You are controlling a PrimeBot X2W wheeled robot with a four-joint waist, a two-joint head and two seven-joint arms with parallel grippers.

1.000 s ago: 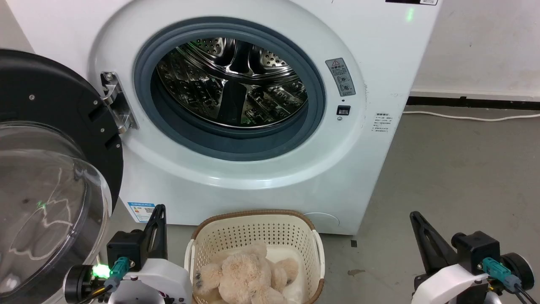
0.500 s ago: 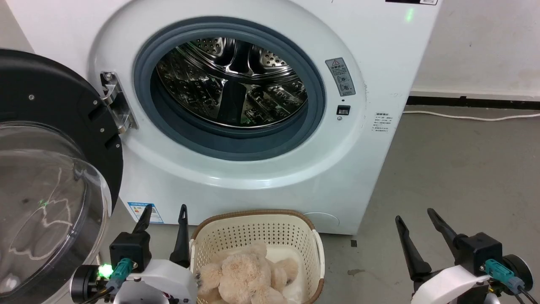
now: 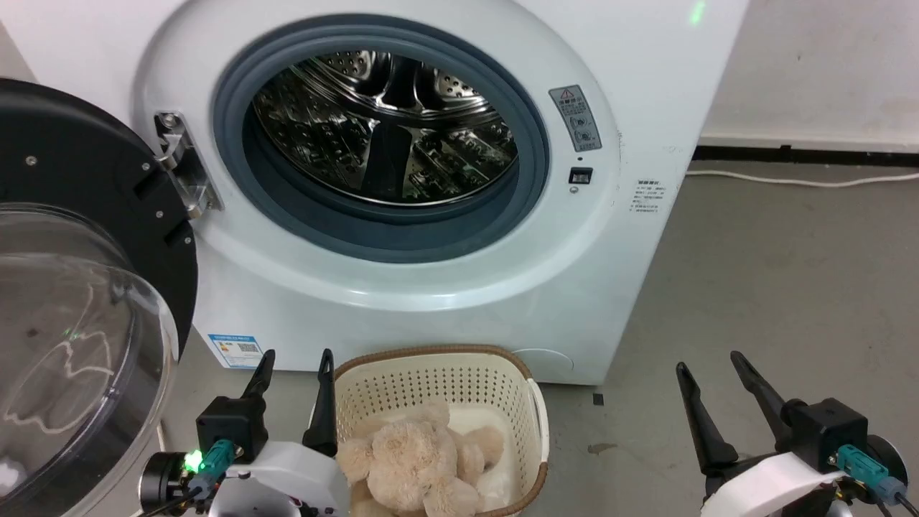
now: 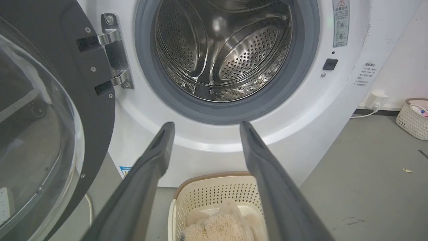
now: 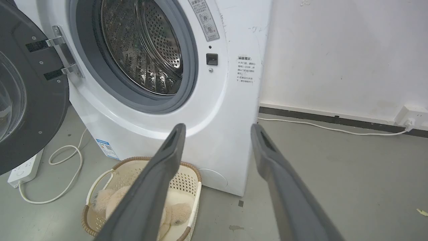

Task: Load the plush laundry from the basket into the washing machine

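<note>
The cream plush laundry (image 3: 416, 463) lies in the perforated basket (image 3: 438, 377) on the floor, right in front of the washing machine (image 3: 610, 237). The washer's door (image 3: 79, 230) hangs wide open at the left, baring the steel drum (image 3: 388, 129). My left gripper (image 3: 297, 357) stands open just left of the basket's rim, nothing between its fingers. Over bare floor well to the basket's right, my right gripper (image 3: 708, 359) is open and empty too. The left wrist view looks past open fingers (image 4: 150, 167) at the drum (image 4: 224, 50) and the plush (image 4: 220, 227). In the right wrist view the basket (image 5: 190, 174) lies lower left.
A white cable (image 3: 790, 179) runs along the wall's base at the right. A power strip (image 5: 20, 170) with a looped cord (image 5: 63, 174) lies on the floor under the open door. Another basket (image 4: 413, 117) stands far right by the wall. Grey floor (image 3: 775, 287) spreads right of the washer.
Both grippers went from shut to open. The head camera has tipped slightly, shifting the whole scene up and left. The plush and basket lie as before.
</note>
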